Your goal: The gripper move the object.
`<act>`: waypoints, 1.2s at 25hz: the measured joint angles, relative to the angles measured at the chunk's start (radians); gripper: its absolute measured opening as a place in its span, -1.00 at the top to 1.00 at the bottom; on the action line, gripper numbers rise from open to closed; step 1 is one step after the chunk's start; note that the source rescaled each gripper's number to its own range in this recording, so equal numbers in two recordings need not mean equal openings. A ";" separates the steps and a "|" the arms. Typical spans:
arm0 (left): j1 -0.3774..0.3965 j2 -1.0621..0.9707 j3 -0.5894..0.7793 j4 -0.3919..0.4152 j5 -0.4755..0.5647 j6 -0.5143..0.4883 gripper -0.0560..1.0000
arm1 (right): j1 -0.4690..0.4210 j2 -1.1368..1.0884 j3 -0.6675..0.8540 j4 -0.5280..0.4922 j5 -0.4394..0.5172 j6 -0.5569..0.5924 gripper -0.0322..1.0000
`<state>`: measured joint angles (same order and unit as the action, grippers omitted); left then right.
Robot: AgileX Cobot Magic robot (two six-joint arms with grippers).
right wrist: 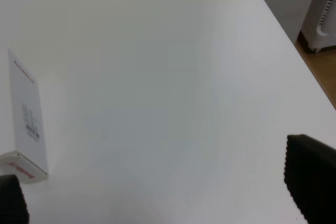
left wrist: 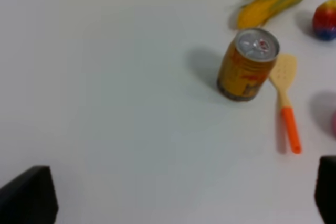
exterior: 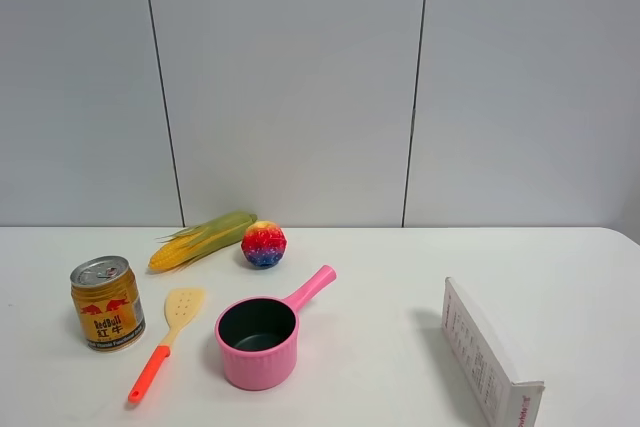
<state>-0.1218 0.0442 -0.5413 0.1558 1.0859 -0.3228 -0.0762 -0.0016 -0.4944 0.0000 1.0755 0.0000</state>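
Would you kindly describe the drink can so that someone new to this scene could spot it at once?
On the white table, look to the left end of the exterior high view, in front of the corn cob. There the gold drink can stands upright beside the orange-handled spatula. It is the only metal cylinder: silver top, red bulls logo and red characters.

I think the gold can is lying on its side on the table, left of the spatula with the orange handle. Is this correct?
Not quite. The gold can is standing upright, silver top facing up, not lying on its side. The exterior high view shows this, and the left wrist view agrees. The rest holds: it is on the table, left of the spatula with the orange handle.
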 joint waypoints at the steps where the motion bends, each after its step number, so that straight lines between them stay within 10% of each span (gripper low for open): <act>1: 0.000 -0.017 0.009 0.020 -0.005 0.015 -0.97 | 0.000 0.000 0.000 0.000 0.000 0.000 -1.00; 11: 0.000 -0.050 0.033 -0.119 -0.030 0.287 -0.97 | 0.000 0.000 0.000 0.000 0.000 0.000 -1.00; 30: 0.114 -0.050 0.033 -0.129 -0.030 0.307 -0.97 | 0.000 0.000 0.000 0.000 0.000 0.000 -1.00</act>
<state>-0.0080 -0.0056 -0.5086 0.0267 1.0563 -0.0162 -0.0762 -0.0016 -0.4944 0.0000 1.0755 0.0000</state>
